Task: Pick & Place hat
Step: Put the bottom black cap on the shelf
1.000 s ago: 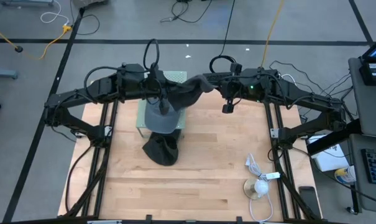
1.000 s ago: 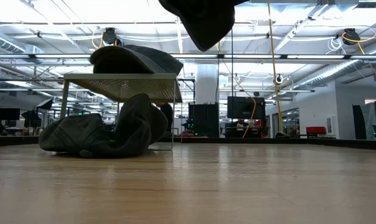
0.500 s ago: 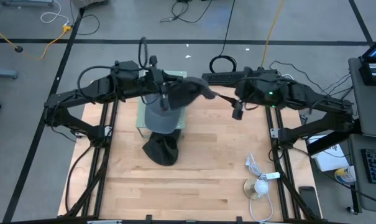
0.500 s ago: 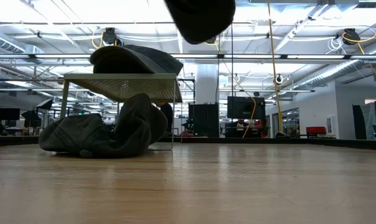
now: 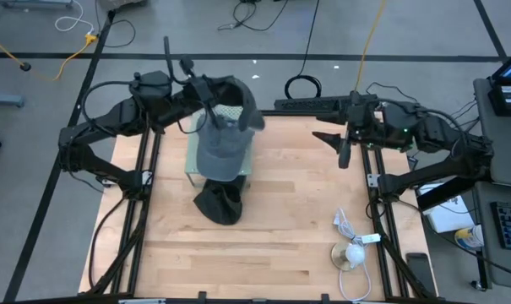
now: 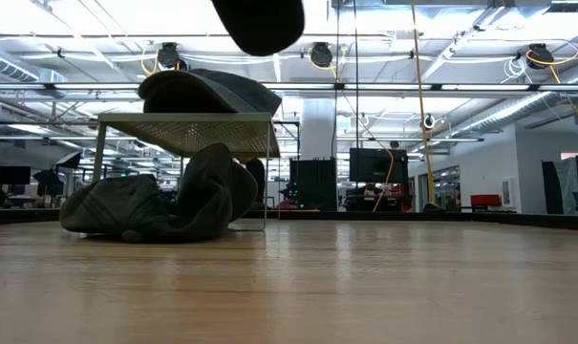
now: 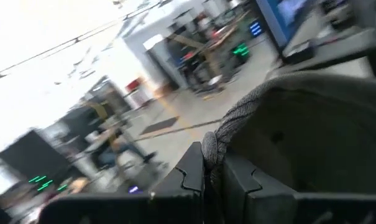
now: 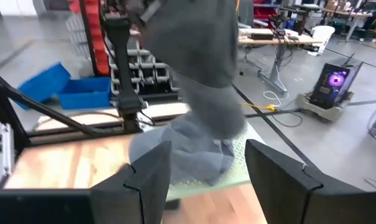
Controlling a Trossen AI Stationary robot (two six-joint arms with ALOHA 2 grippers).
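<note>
My left gripper (image 5: 213, 99) is shut on a dark knit hat (image 5: 247, 105), held high over the far side of a small pale green mesh rack (image 5: 190, 160). The hat shows at the top of the low view (image 6: 260, 19). A grey hat (image 5: 220, 150) lies on top of the rack (image 6: 188, 124). Another dark hat (image 5: 219, 203) lies crumpled on the table against the rack's near side. My right gripper (image 5: 331, 142) is open and empty, right of the rack, with its fingers (image 8: 144, 171) partly apart. My left gripper pinches the dark hat's knit rim edge (image 7: 214, 144) between its two fingers. The fingers come from the table's left side. The hat hangs below and beyond them, lifted clear above the rack and the grey hat.
A white cable with a plug and a round disc (image 5: 350, 250) lies at the table's near right, with a phone (image 5: 418, 268) beside it. Bare wood shows between the rack and my right arm. A desk with a laptop (image 5: 508, 84) stands beyond the right edge.
My right gripper has let go of the dark hat and drawn back toward the table's right edge. My left gripper has carried the hat toward the left and far side. The hat, stretched between both grippers before, now hangs from the left one alone.
</note>
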